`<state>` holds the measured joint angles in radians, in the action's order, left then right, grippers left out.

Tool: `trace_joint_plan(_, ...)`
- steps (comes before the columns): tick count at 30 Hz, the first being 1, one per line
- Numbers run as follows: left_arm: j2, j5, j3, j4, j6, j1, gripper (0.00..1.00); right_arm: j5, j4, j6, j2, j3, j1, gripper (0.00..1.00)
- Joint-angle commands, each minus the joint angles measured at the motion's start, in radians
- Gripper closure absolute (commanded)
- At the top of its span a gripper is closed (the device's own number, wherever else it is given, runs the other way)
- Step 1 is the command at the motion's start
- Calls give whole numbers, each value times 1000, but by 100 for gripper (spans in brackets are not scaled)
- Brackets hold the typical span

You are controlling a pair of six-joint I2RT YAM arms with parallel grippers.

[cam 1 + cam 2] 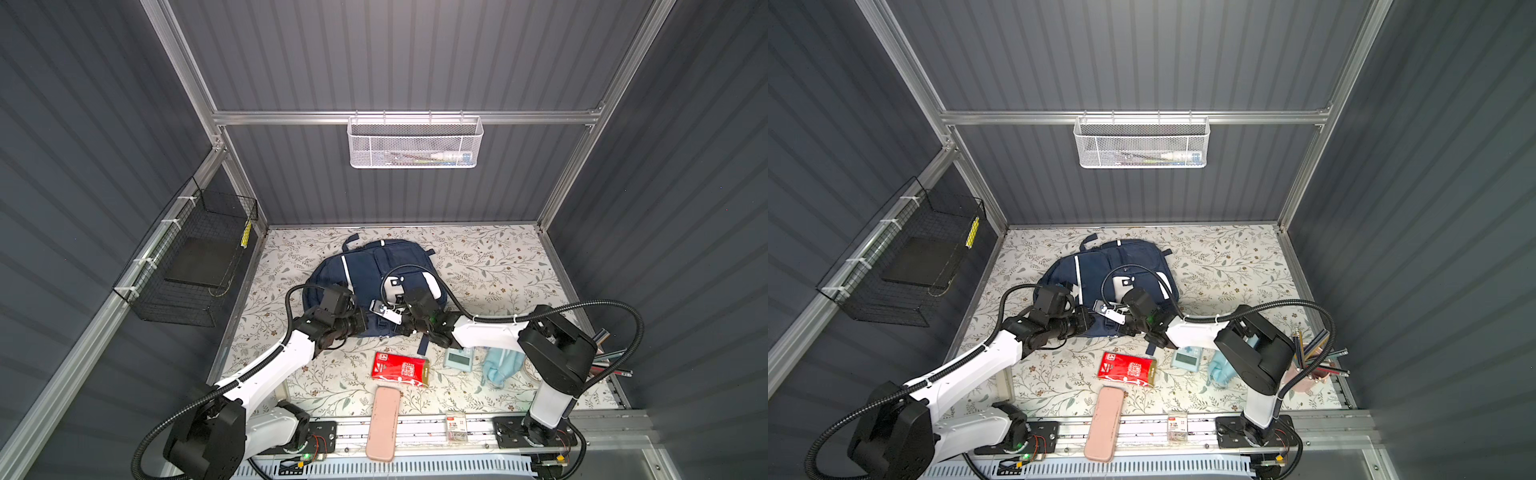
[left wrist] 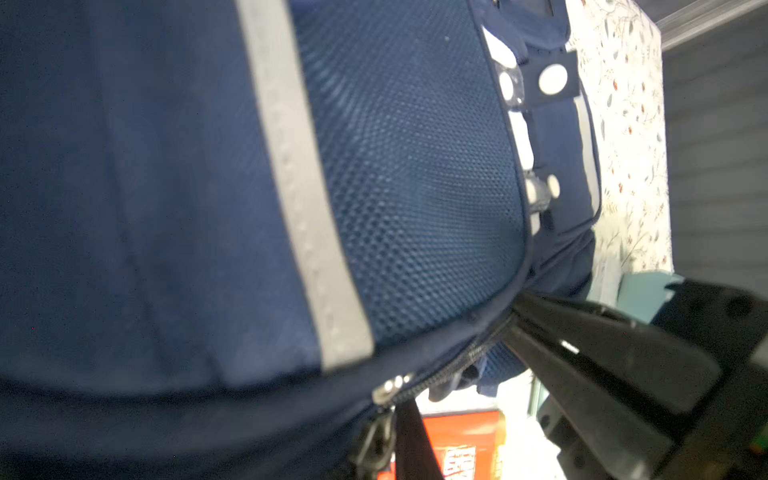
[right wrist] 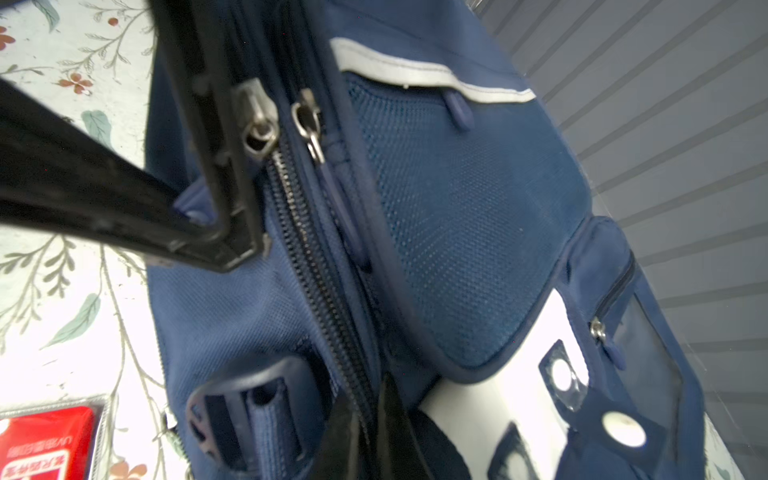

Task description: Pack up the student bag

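1. Bag [image 1: 361, 268] lies at the centre of the mat [image 1: 478, 257], long axis 9 to 3 o'clock.
2. Left gripper [image 3: 232, 249], fingers pinched together, sits at its 6 o'clock edge by a zip slider [image 3: 258, 129].
3. Right gripper [image 2: 515, 318], fingers closed, pinches the seam [image 2: 457, 334] toward 3 o'clock.

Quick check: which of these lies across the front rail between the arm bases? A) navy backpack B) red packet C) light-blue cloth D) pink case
D: the pink case lies across the front rail; the red packet sits wholly on the floral mat.
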<state>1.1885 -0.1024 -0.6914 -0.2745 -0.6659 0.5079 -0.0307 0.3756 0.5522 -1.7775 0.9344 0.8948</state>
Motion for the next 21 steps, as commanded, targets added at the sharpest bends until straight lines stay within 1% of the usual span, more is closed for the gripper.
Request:
trace_joint_plan(1,-32,82,-36,-85,21,-2,100,28,-20,-31,-10,-30,4,100)
trace_joint_plan(4,-60,54,-46,-120,6,-11,100,75,-7,-16,-10,-48,2,100)
trace_joint_plan(6,-74,14,-41,-134,3,-35,100,100,6,-5,-6,-65,-6,100)
trace_joint_plan(8,-87,-49,-24,-152,24,-119,100,101,32,5,9,-91,-19,100)
trace_joint_plan(10,-95,-147,-2,-155,65,-243,100,80,57,15,32,-119,-37,100)
trace_joint_plan(11,-95,-183,-3,-161,84,-284,100,72,62,22,40,-127,-43,100)
trace_joint_plan(12,-93,-208,-11,-173,106,-324,100,70,64,38,47,-134,-48,100)
trace_joint_plan(14,-80,-247,-26,-187,136,-376,100,77,71,65,56,-141,-56,100)
trace_joint_plan(16,-51,-334,-33,-173,148,-438,100,74,66,81,62,-143,-67,100)
trace_joint_plan(19,-20,-372,-44,-173,177,-526,100,70,78,80,69,-151,-100,100)
trace_joint_plan(21,-27,-337,-68,-204,223,-581,100,66,85,80,72,-158,-131,100)
